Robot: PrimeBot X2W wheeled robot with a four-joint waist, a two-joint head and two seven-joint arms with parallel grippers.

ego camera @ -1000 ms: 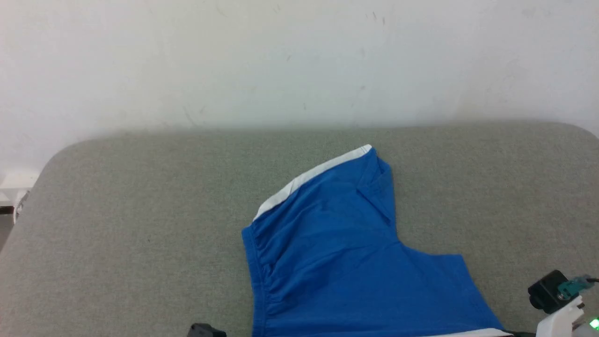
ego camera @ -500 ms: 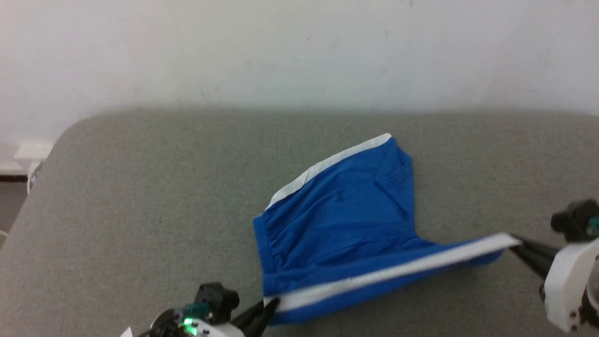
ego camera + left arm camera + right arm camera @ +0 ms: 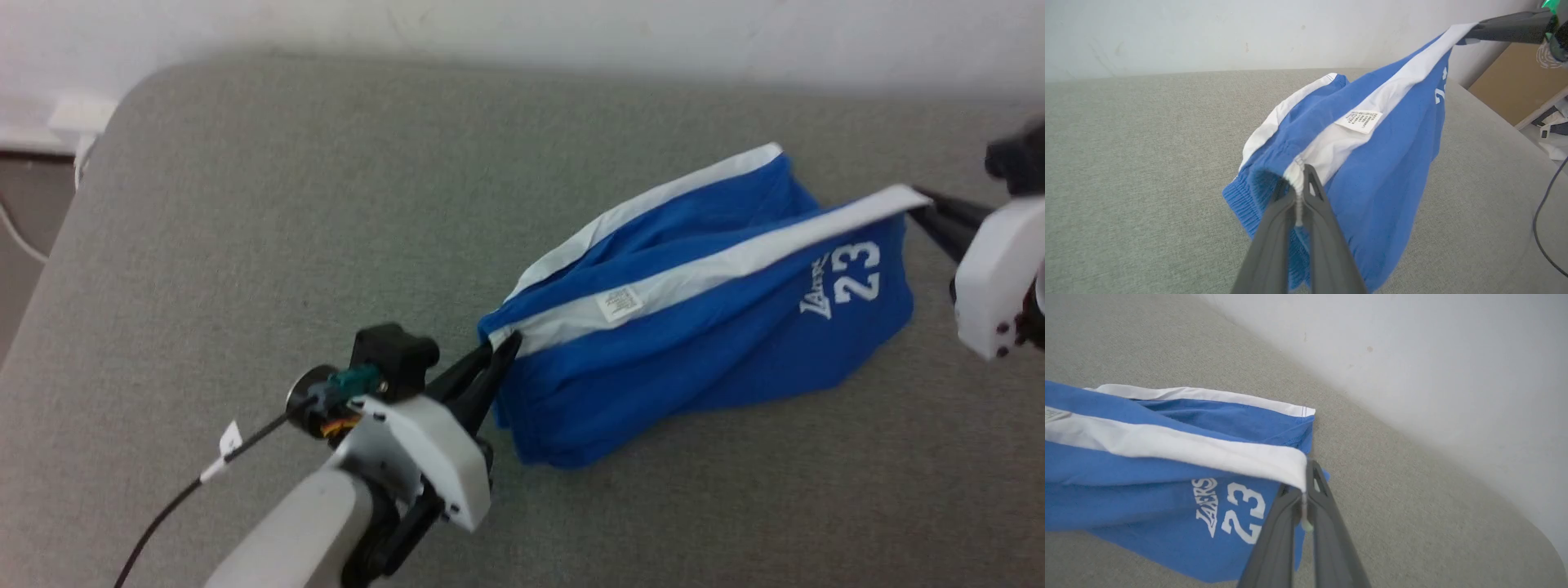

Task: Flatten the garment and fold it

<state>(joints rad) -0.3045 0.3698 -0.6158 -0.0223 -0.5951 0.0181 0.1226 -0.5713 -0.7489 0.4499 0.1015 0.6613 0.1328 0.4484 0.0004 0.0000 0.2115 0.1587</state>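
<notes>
Overhead, the shorts [image 3: 694, 327] hang stretched over the grey pad [image 3: 245, 245], lower folds on it, with the left gripper [image 3: 500, 349] and right gripper [image 3: 916, 198] clamped on opposite ends of one white stripe [image 3: 710, 269]. Left wrist: jaws pinch the stripe's waist end, tag [image 3: 1359, 121] beyond. Right wrist: jaws pinch its hem end.

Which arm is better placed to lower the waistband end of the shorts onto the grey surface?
Left, probably. The left tool is shut on the shorts at the waistband, low over the grey surface. The right tool holds the hem end, beside the 23 print.
</notes>
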